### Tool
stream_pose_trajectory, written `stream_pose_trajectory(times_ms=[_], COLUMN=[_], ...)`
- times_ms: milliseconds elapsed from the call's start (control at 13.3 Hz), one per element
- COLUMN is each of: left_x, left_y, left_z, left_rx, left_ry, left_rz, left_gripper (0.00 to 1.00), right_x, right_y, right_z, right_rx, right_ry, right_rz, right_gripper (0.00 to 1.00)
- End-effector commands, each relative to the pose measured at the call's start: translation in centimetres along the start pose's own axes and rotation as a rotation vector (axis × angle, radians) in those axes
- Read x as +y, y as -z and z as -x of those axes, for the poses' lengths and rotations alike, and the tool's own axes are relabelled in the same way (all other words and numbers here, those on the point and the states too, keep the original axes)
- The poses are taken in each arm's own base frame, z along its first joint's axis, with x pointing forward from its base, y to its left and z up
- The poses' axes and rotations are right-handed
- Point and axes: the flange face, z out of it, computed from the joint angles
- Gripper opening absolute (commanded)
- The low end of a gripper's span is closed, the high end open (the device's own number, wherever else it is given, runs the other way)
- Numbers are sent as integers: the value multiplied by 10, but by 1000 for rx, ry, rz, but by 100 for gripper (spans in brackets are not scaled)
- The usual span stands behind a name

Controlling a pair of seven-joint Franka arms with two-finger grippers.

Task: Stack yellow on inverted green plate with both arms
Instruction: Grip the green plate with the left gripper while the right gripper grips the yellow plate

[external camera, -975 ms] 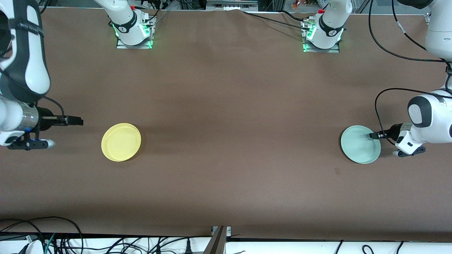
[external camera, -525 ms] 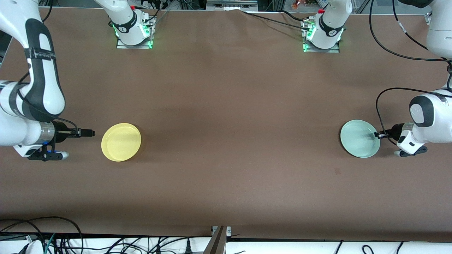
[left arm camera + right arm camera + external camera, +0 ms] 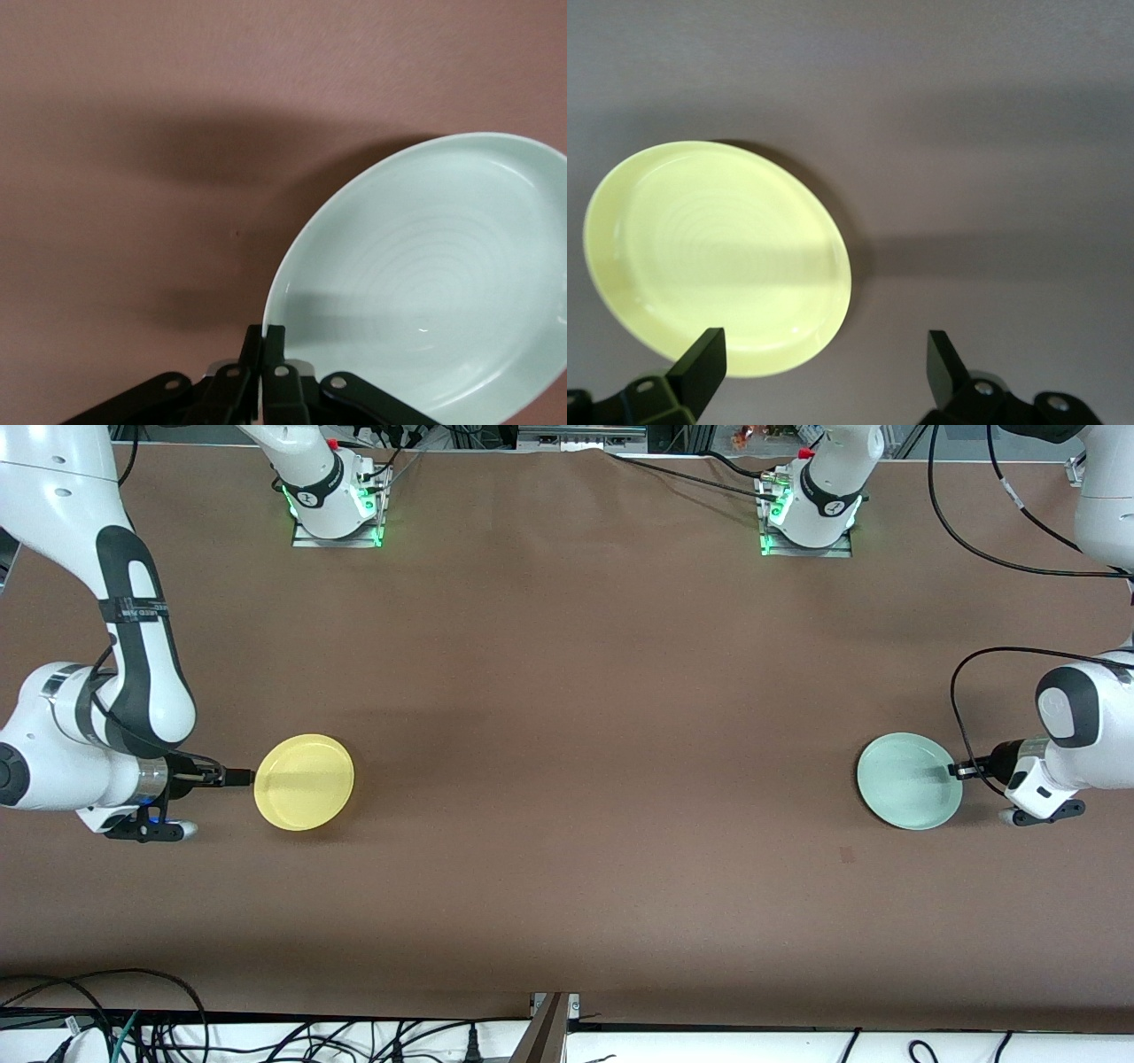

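Note:
The yellow plate (image 3: 304, 781) lies open side up on the brown table at the right arm's end. My right gripper (image 3: 241, 777) is open and still well above the table, near the plate's rim on the side toward the table's end. In the right wrist view the plate (image 3: 718, 257) lies just ahead of the gripper (image 3: 824, 367), with one finger (image 3: 700, 365) over its rim. The pale green plate (image 3: 908, 781) is at the left arm's end, open side up. My left gripper (image 3: 957, 771) is shut on its rim. The left wrist view shows the gripper (image 3: 266, 341) pinching the plate (image 3: 425, 283).
The brown table (image 3: 576, 717) is bare between the two plates. The arm bases (image 3: 335, 505) (image 3: 811, 514) stand along the edge farthest from the front camera. Cables hang below the edge nearest to that camera.
My right arm has come down and moved toward the yellow plate, but the gripper is still well above its rim. My left gripper, shut on the green plate, has shifted it slightly.

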Motion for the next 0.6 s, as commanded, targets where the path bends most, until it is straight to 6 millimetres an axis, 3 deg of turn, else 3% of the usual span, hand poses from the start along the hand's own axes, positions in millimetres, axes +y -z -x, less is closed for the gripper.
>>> stream_pose_trajectory(times_ms=[0, 300, 525], left_x=[29, 70, 131], left_y=[63, 132, 156], left_z=[-12, -16, -8], left_rx=[-21, 9, 39], left_ry=[-55, -105, -180], left_rz=[-66, -90, -114], left_gripper=[0, 0, 0], right_x=[1, 3, 4], right_y=[-20, -37, -45], right_z=[5, 13, 18], right_rx=[42, 64, 106], right_ry=[-8, -1, -15], right_rz=[-14, -12, -18], right_gripper=[100, 100, 100])
